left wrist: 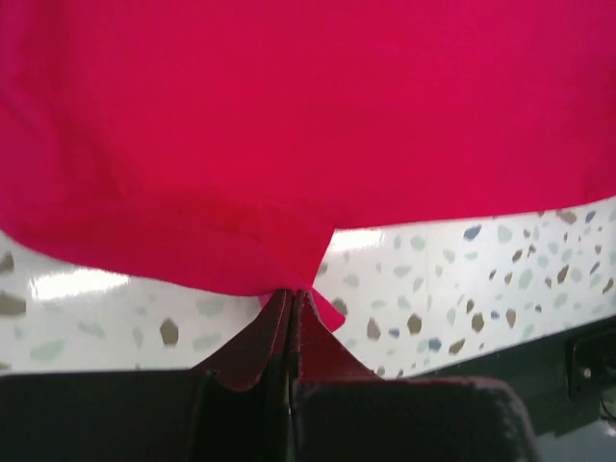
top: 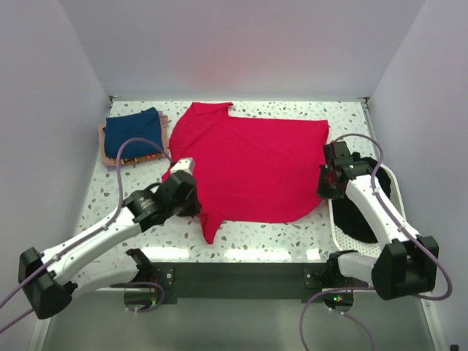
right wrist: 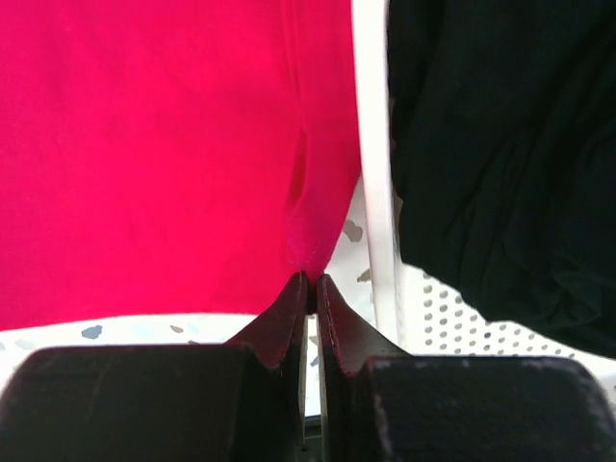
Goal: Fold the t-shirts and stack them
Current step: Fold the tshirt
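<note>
My left gripper [left wrist: 292,306] is pinched shut on the red t-shirt [top: 252,168]. The two fingers meet with a fold of its near left edge caught between the tips. My right gripper [right wrist: 310,289] is likewise closed narrow on the same shirt, and a pucker of the red hem on the right side runs up from where the tips bite.

The shirt lies spread flat across the middle of the speckled table [top: 292,234]. One sleeve points to the far left and a narrow tail of cloth hangs toward the near edge, just right of my left arm.

In the far left corner, well apart from my right arm and just beside the shirt's left edge, a folded navy blue t-shirt [top: 133,131] sits on top of a pale pink t-shirt [top: 103,139], whose edges show on the left and near sides.

On the right, the white perforated basket [top: 338,232] stands just beside the red hem that I grip. Black cloth [top: 362,219] lies crumpled inside it.
</note>
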{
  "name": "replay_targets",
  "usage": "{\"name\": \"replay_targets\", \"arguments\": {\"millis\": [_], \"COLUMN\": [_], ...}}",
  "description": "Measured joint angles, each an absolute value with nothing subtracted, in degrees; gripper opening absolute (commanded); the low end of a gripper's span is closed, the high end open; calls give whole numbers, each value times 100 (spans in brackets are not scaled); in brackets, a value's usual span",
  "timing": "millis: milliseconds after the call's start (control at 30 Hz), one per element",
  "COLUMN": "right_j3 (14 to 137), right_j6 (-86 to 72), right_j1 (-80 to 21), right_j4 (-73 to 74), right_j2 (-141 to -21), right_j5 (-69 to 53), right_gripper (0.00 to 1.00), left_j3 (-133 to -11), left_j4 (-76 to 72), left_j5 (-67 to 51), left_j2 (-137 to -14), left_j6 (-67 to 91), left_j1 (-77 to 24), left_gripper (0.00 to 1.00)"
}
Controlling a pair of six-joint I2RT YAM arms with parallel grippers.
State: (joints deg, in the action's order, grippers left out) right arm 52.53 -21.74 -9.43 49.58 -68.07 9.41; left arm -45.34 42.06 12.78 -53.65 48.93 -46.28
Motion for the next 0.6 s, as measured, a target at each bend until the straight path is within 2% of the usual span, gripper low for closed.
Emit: {"name": "replay_targets", "arguments": {"millis": [333, 600], "right_j3": [6309, 6984], "right_j6": [-1826, -1640], "right_j1": [-943, -884], "right_j4": [4735, 4668], "right_j2": [-8060, -8952], "right_j5": [1055, 1190], "right_gripper": [0, 0], "left_j3": [-5625, -6619], "left_j4": [2902, 2403], "left_j5": [1192, 1004], "left_j2": [-7129, -8226], "left_j6": [3288, 2311], "left_j1": [-3441, -3140], "left_gripper": [0, 0]}}
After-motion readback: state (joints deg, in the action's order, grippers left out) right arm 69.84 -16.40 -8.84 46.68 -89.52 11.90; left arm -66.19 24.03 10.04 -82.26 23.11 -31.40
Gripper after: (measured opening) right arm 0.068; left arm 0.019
